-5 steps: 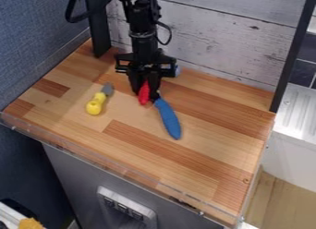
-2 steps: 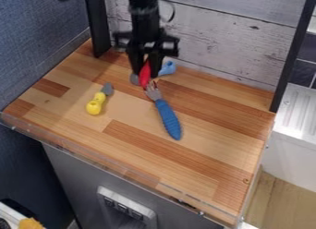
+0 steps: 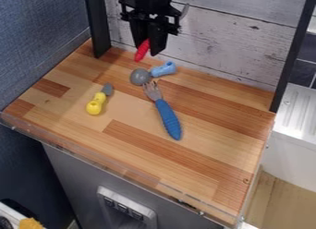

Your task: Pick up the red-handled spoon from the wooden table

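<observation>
My black gripper (image 3: 148,44) hangs over the back of the wooden counter, shut on a red object (image 3: 142,50) that slants down and left between its fingers, clear of the wood. Below it lies a spoon with a grey bowl (image 3: 140,76) and a light blue handle (image 3: 163,69). A fork with a blue handle (image 3: 168,118) lies just in front, its metal tines (image 3: 151,89) pointing back toward the spoon. To the left, a small yellow-handled tool (image 3: 96,104) with a grey tip (image 3: 107,89) rests on the counter.
The wooden counter (image 3: 203,170) has a clear raised strip along its front edge. A whitewashed plank wall (image 3: 238,41) stands behind, between black posts (image 3: 97,25) at left and right (image 3: 290,57). A blue-grey wall (image 3: 40,34) borders the left.
The gripper has risen and moved back with the red object, away from the fork's tines. The spoon has come into full view; spoon, fork and yellow tool have stayed put.
</observation>
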`<state>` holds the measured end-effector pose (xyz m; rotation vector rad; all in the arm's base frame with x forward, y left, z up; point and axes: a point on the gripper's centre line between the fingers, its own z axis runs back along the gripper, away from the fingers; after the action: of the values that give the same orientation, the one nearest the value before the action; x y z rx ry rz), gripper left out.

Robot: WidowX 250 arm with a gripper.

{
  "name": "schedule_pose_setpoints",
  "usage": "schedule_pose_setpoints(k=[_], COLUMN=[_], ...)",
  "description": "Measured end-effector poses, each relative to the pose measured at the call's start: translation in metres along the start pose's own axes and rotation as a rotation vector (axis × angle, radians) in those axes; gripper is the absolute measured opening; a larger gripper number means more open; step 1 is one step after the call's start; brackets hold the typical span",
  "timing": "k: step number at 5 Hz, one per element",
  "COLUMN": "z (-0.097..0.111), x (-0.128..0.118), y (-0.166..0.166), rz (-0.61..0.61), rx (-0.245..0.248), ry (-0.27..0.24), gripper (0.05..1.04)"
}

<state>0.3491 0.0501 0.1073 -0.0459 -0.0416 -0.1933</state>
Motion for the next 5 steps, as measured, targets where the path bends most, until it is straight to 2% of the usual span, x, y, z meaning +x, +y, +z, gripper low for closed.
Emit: schedule_pose_setpoints(k=[1, 2, 3, 4, 5], z=[0.003, 0.008, 0.019, 0.026, 0.028], x=[-0.003, -0.002, -0.001, -0.002, -0.007], y=[-0.005, -0.007, 0.002, 0.027, 0.053], rz=[-0.072, -0.026, 0.107, 0.287, 0.407], rx=[-0.002, 0.016, 0.047, 0.076, 0.081], ry=[0.025, 0.039, 0.038, 0.029, 0.035], gripper=[0.368, 0.368, 0.368, 0.368, 0.366])
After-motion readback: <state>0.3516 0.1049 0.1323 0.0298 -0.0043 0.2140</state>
